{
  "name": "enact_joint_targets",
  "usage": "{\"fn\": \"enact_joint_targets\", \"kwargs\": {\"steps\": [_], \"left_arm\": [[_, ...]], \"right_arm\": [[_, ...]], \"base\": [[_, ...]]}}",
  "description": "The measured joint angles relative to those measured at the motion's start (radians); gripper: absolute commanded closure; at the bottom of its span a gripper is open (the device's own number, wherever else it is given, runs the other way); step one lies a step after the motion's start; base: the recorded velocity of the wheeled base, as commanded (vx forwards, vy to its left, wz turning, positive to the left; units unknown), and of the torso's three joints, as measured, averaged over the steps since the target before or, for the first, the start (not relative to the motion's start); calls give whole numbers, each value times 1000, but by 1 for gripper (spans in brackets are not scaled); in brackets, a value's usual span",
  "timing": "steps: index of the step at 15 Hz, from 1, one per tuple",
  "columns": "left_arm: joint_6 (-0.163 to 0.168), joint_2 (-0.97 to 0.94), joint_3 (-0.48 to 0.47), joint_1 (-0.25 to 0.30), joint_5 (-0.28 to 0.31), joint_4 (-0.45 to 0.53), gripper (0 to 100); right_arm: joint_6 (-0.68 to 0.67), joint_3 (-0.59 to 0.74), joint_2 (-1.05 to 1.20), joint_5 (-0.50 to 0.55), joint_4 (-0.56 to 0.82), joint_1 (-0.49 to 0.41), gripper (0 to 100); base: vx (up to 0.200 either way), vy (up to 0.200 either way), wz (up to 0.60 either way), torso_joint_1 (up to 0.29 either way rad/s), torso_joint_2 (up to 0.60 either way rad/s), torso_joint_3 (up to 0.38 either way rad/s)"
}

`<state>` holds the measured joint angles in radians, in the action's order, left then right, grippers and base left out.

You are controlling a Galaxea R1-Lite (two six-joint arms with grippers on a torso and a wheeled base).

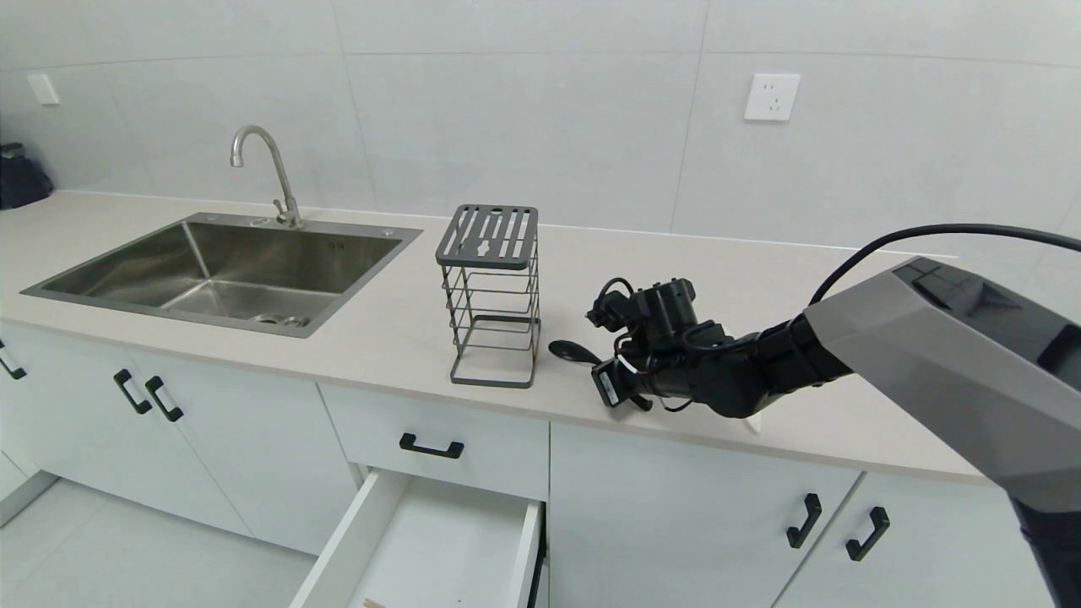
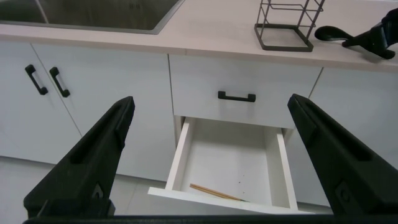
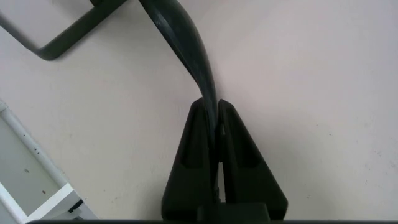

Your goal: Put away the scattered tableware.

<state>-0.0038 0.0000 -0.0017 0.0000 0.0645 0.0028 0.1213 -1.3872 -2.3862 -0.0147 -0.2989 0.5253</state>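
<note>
Spoon [image 3: 191, 56] handle pinched between right fingers [image 3: 199, 146]; left fingers [image 2: 99, 155] spread, facing open drawer [image 2: 236, 152] holding chopsticks [image 2: 214, 193].

right arm [image 1: 920, 338]: grey angular shell | black cable [image 1: 929, 230] | right end effector [image 3: 214, 112] — black, apparently wedge-shaped

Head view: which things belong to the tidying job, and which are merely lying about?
Job: black spoon, held by the shut right end effector; open drawer; chopsticks inside it.
Just there: wire rack, sink, tap, wall socket.
</note>
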Motion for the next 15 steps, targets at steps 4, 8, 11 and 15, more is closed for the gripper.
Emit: {"fn": "enact_joint_targets", "kwargs": {"steps": [4,8,11,15], "left_arm": [[0,0,0,0,0,0,0],[0,0,0,0,0,0,0],[0,0,0,0,0,0,0],[0,0,0,0,0,0,0]], "right_arm": [[2,14,28,5,11,0,100],[13,102,104,5,-41,2,100],[13,198,178,4,-84,39,100],[2,313,241,1,-161,182,100]], "base": [[0,0,0,0,0,0],[0,0,0,0,0,0],[0,0,0,0,0,0],[0,0,0,0,0,0]]}}
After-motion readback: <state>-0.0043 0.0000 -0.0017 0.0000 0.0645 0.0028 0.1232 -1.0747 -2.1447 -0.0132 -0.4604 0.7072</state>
